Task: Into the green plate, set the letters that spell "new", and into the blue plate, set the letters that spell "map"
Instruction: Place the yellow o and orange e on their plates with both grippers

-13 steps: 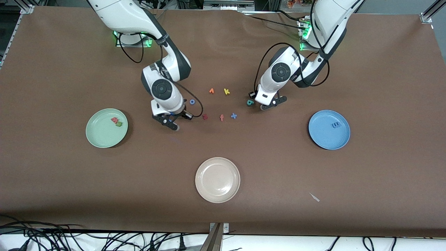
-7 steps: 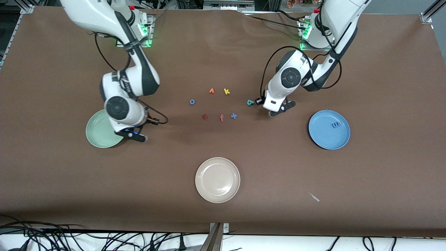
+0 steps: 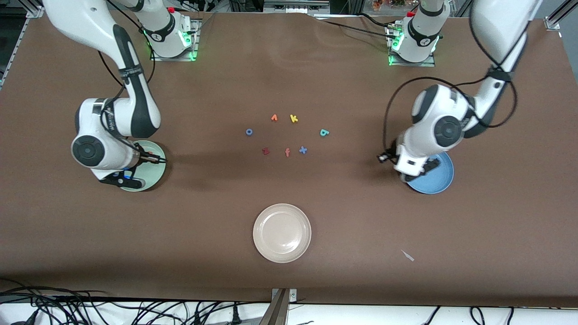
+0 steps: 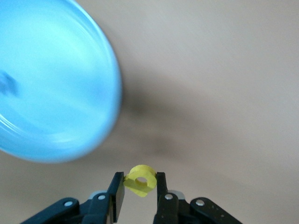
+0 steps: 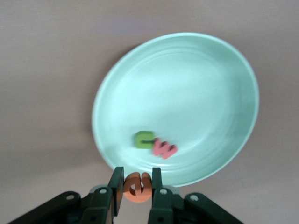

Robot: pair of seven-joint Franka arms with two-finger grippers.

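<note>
My right gripper is shut on the orange "e" just over the rim of the green plate. The olive "n" and pinkish "w" lie in that plate. In the front view the right gripper covers much of the green plate. My left gripper is shut on the yellow "p" above the table beside the blue plate. From the front, the left gripper hangs at the edge of the blue plate. The teal "a" lies on the table.
Loose letters lie mid-table: an orange "v", a yellow "k", a blue "o", a dark red letter, an orange "f" and a blue "x". A cream plate sits nearer the front camera.
Both arms have swung away from the letter cluster: the right gripper out to the green plate, the left gripper out to the blue plate. The teal "a" stayed put.
</note>
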